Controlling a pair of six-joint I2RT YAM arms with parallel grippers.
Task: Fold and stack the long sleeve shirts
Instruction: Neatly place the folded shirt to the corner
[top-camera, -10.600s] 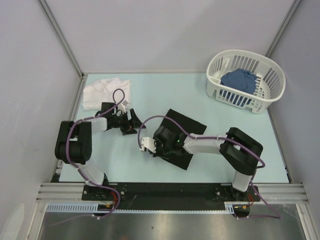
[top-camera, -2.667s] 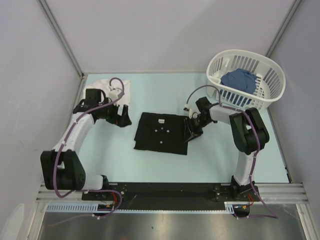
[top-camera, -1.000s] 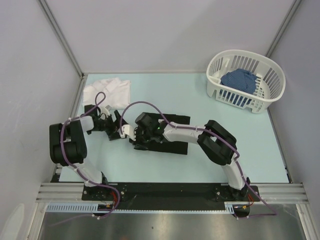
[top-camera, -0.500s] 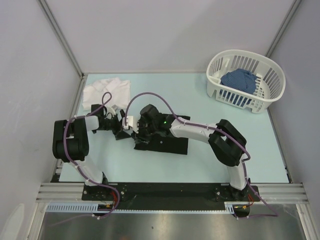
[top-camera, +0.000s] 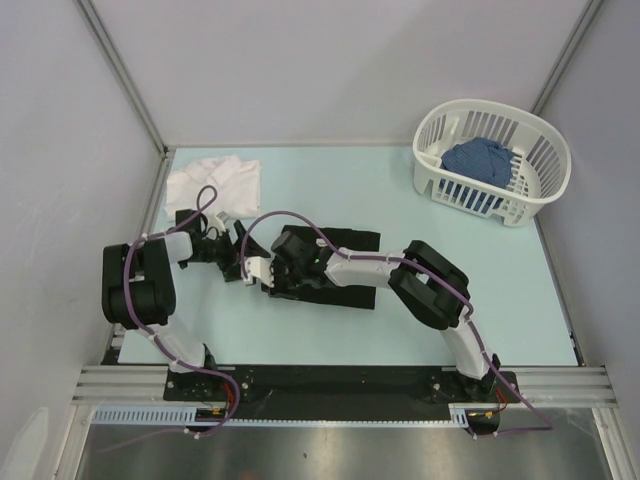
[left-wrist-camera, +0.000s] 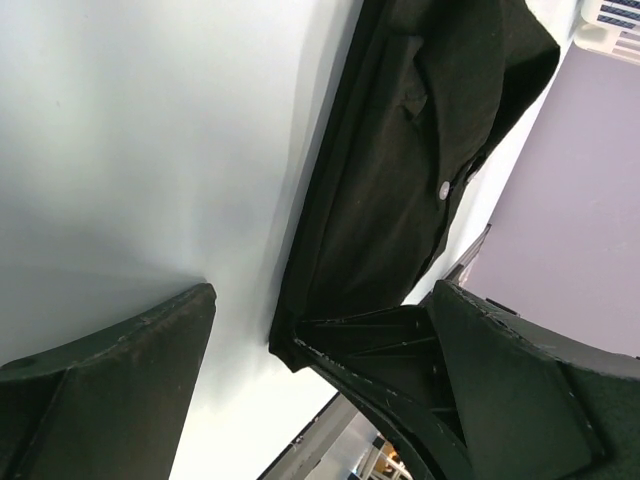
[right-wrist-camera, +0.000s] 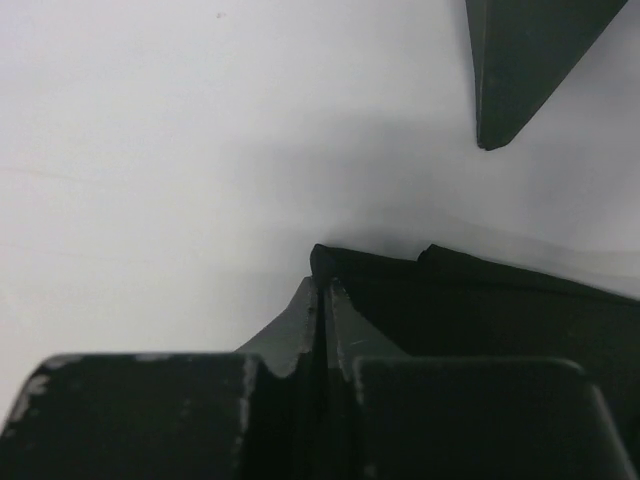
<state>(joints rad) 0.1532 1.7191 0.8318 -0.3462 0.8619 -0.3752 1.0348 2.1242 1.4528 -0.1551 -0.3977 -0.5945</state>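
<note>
toward the middle of the bench (top-camera: 400, 200), a little left of centre, the black shirt (top-camera: 330, 265) lies folded into a flat rectangle, its long sides running left to right. the right arm (top-camera: 430, 285) reaches across it from the near right, and the right gripper (top-camera: 262, 277) sits at the shirt's left edge. seen from the right wrist, its fingers (right-wrist-camera: 290, 320) are clenched almost flat together and nip a corner of the shirt's edge, with the rest of the dark fabric spreading away to one side.

just beside it, toward the bench's left edge, the left gripper (top-camera: 236, 255) sits low with its jaws released and spread wide. from the left wrist, its two dark fingers stand well apart with the shirt's corner between them. one is over bare bench and the other is right at the fabric; i cannot tell whether it touches. a small white button (left-wrist-camera: 443, 189) shows on the shirt's front. the tip of one of these fingers also pokes into the top of the right wrist view.

the white shirt (top-camera: 213, 183) lies rumpled in the far left corner of the bench, well apart from the black one and not stacked with it. the white slatted basket (top-camera: 548, 165) stands at the far right corner with a blue cloth (top-camera: 478, 160) bunched inside it.
</note>
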